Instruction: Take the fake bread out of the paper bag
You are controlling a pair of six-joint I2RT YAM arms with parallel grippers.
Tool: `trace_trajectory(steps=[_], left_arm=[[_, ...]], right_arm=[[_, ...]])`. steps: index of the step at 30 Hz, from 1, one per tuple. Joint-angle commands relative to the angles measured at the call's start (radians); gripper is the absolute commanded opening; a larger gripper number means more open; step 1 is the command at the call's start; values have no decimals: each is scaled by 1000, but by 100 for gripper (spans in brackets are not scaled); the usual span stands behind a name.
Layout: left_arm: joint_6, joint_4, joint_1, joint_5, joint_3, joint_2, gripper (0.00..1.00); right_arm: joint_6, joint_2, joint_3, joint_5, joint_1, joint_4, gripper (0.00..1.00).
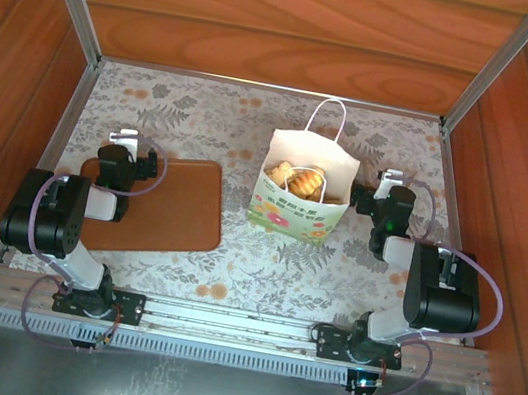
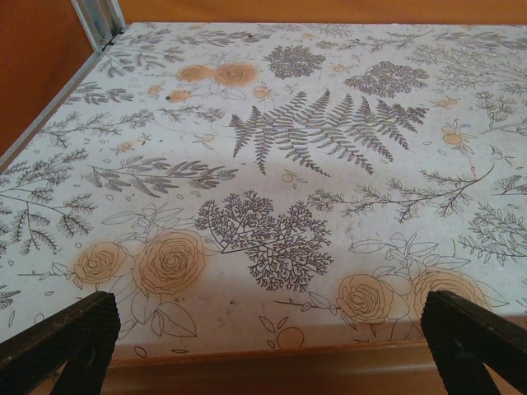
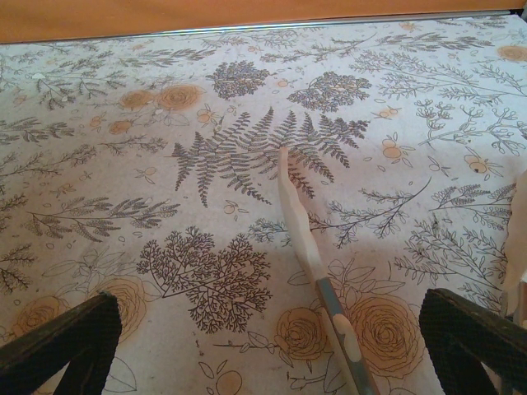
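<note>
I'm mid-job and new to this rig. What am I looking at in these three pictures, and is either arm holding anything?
Two robot arms are bolted at the near edge of a table with a floral cover. The overhead picture looks down from behind them, with the left arm on the left and the right arm on the right. The other two pictures come from cameras on the wrists. The dark shapes in their bottom corners are each arm's own jaws. Both sets of jaws stand wide open with nothing between them. Between the arms a white paper bag stands upright and open, with the fake bread inside. A flat brown board lies under the left arm's wrist. Nothing is out of the bag yet.
</note>
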Motion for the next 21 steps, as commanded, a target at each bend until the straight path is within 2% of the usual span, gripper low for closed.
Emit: trace_trajectory(steps=[1, 12, 15, 17, 21], left_arm=[[6, -5, 3, 18, 17, -10, 100], [-9, -4, 2, -8, -4, -45, 100], [-15, -4, 2, -31, -10, -72, 100], [-17, -11, 2, -50, -17, -117, 100], [-37, -100, 2, -120, -20, -244, 100]], right_arm=[[7, 7, 8, -7, -5, 6, 100], [5, -11, 4, -22, -5, 5, 100], [19, -42, 9, 12, -5, -23, 100], [39, -98, 20, 39, -5, -86, 100], [149, -212, 120, 118, -6, -426, 100]])
